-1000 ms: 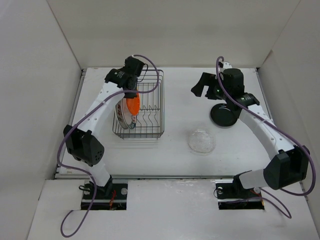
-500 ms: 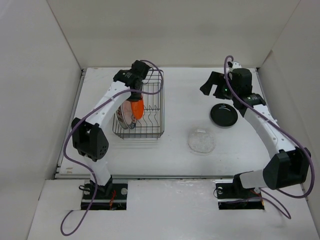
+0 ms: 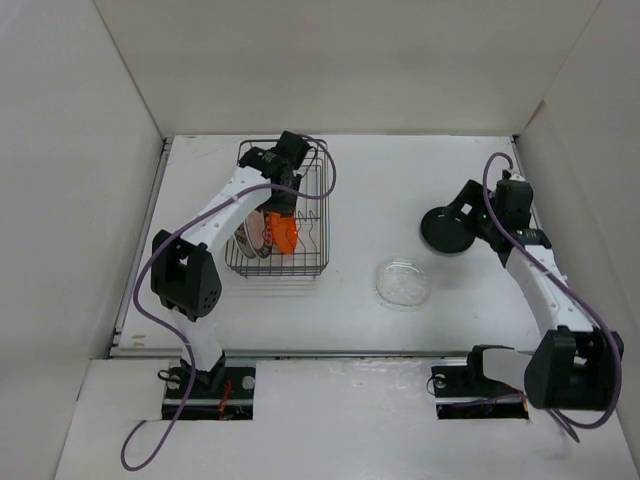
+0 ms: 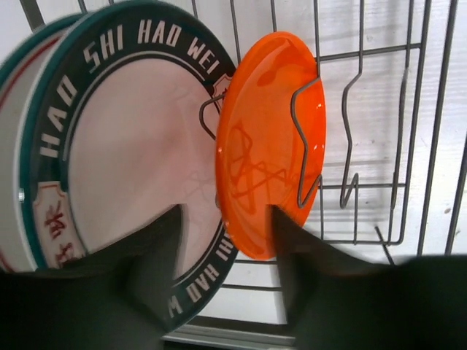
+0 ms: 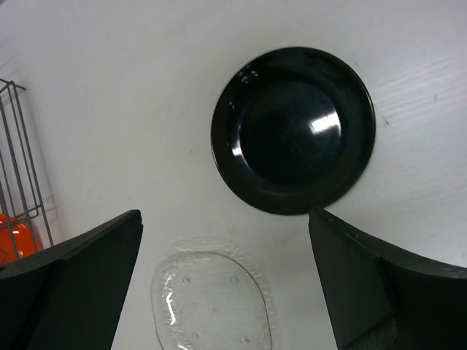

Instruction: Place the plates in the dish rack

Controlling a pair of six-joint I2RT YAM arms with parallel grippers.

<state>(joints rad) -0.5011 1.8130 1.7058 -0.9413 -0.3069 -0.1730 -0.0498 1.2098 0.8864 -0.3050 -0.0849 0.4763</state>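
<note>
Fingers (image 4: 157,277) of the left gripper (image 4: 225,222) stand part open, gripping nothing, because the dish rack (image 3: 308,215) at the table's (image 3: 360,180) ten o'clock props the orange plate (image 4: 270,131) upright. Right gripper (image 5: 225,213) hangs wide open, empty, near the black plate (image 5: 292,131) at two o'clock, likely next.

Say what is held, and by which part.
Nothing: left gripper stands open around the upper rim of the orange plate; right gripper hangs open above the black plate.
</note>
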